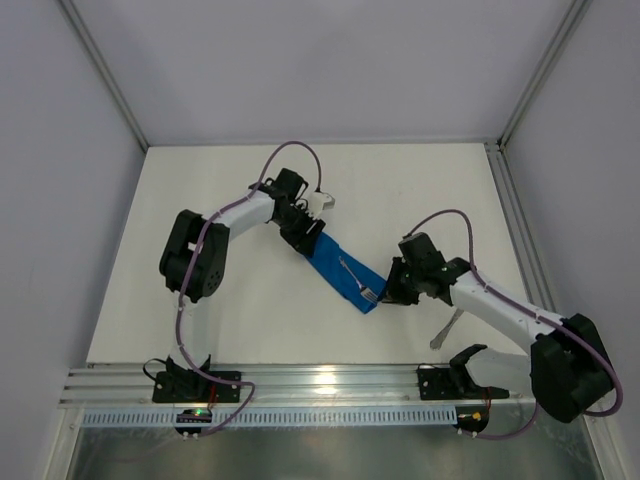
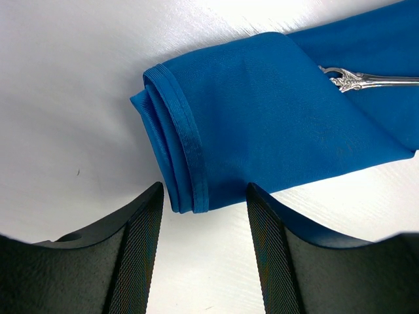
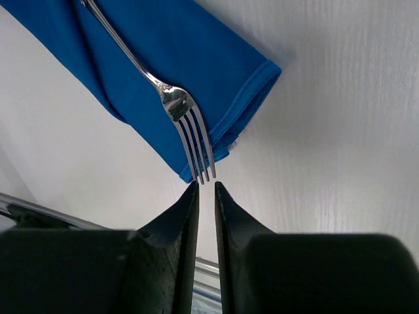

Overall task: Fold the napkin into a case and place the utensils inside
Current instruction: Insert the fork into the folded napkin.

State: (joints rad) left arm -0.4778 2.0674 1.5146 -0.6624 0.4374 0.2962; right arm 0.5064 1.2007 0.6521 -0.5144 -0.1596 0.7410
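Note:
The blue napkin (image 1: 335,262) lies folded as a narrow case (image 2: 275,111), slanting across the middle of the table. A silver fork (image 1: 355,278) rests on the cloth with its tines (image 3: 193,147) reaching past the near end of the case (image 3: 163,52). Its ornate handle (image 2: 366,80) shows in the left wrist view. My right gripper (image 3: 204,184) has its jaws almost together, with only a thin slit between them, and its fingertips sit right at the tine tips. My left gripper (image 2: 203,186) stands open at the case's far folded end. A second silver utensil (image 1: 447,328) lies beside the right arm.
A metal rail (image 1: 330,380) runs along the table's near edge behind the arm bases. White walls with metal corner posts (image 1: 105,75) close in the table on three sides. Purple cables (image 1: 290,150) loop over both arms.

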